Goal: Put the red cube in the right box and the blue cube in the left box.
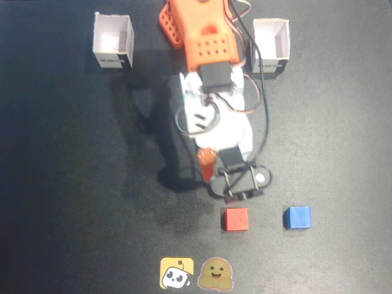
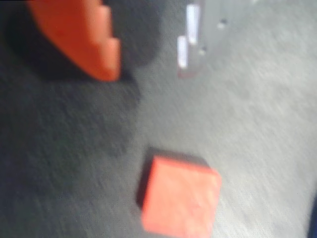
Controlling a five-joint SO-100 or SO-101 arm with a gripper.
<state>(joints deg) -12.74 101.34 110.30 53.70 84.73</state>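
On the dark felt-like bench (image 1: 73,184): one small solid red-orange cube (image 1: 236,218), lying loose near the front edge, with one small solid bright blue cube (image 1: 297,217) well apart to its right in the fixed view. Two small white square cardboard boxes, each with a black printed strip, stand at the back: one at left (image 1: 113,40), one at right (image 1: 271,47), both seemingly empty. One orange-and-white arm, its hand (image 2: 148,74) hovering just behind the red cube, not touching it. Hand state: released, an orange finger (image 2: 84,39) and a pale finger (image 2: 190,44) spread apart, nothing between them. Step judged in hand: approach to the red cube. Next move calls for advancing and lowering so the fingers straddle the cube, which the blurred wrist view shows ahead of the gap and slightly turned.
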